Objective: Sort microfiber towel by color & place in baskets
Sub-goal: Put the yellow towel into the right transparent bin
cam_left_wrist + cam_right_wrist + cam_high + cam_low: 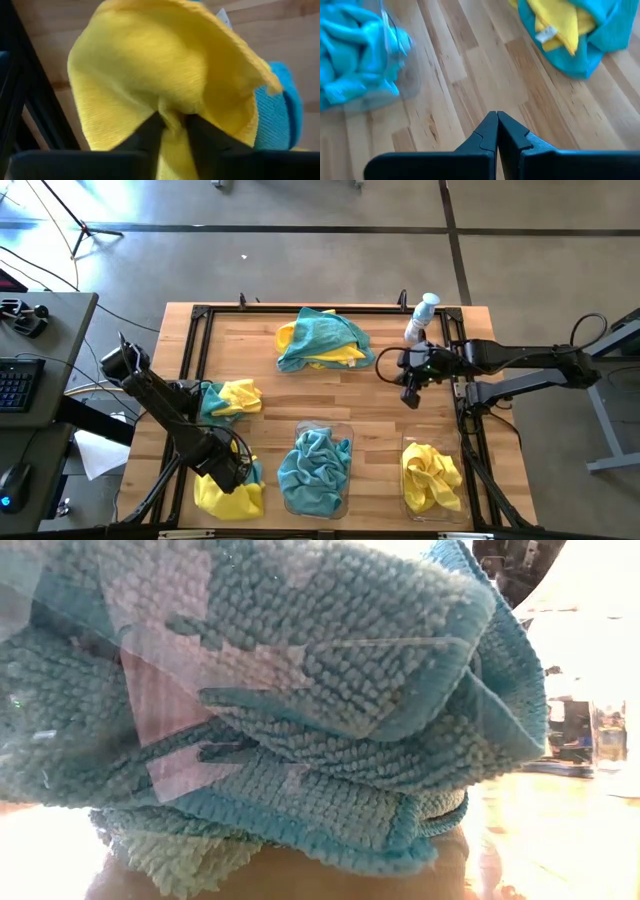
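A yellow towel lies bunched on the table's near left corner, with a teal towel's edge beside it. My left gripper stands over it, pointing down, shut on the yellow cloth. Two mixed teal-and-yellow piles lie at the left and at the far middle. At the near edge, one clear basket holds teal towels and another holds yellow towels. My right gripper hangs shut above bare wood at the right, touching nothing. My left gripper pinches a raised fold of the yellow towel between its two fingers. The fingers come from above, pointing down. The cloth bulges up around the fingertips, and the rest of the towel lies on the table.
A white spray bottle stands at the far right corner, close behind my right arm. A black frame runs along the table's edges. Bare wood lies between the far pile and the baskets.
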Available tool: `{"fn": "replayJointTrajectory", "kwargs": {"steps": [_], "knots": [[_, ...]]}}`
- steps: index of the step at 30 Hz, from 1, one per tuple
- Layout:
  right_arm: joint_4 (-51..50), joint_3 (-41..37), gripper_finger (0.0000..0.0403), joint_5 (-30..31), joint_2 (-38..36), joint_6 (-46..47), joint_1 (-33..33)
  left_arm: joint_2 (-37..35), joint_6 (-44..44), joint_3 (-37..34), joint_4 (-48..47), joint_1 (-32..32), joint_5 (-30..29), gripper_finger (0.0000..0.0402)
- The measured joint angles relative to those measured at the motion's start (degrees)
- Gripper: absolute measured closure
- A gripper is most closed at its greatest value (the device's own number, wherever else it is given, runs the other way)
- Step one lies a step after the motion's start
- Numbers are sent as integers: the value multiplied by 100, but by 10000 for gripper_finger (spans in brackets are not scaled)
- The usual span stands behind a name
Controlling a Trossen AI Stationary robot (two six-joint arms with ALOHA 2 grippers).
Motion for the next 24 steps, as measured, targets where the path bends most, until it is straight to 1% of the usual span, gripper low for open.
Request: {"fn": "replayJointTrajectory", "kwargs": {"steps": [2,3,7,9,11,13,18,21,24], "knots": [[178,0,403,-1,0,57,0,-28,171,-19,-35,0,3,379],[257,0,403,-2,0,98,0,-59,246,-13,-63,0,3,389],[464,0,403,0,0,131,0,-244,522,188,-437,2,46,397],[504,0,403,1,2,177,0,-365,568,442,-860,-6,35,399],[528,0,403,1,2,249,0,-490,619,768,-1321,-14,-197,400],[530,0,403,0,2,342,0,-614,739,1173,-1767,-23,-667,401],[654,0,403,2,39,492,0,-878,1290,2228,-2866,-19,-2171,401],[1116,-2,403,2,105,375,2,-1059,1772,2635,-2912,103,-3082,401],[1880,-2,400,-32,227,140,56,-1193,2333,2890,-2900,380,-3720,401]]}}
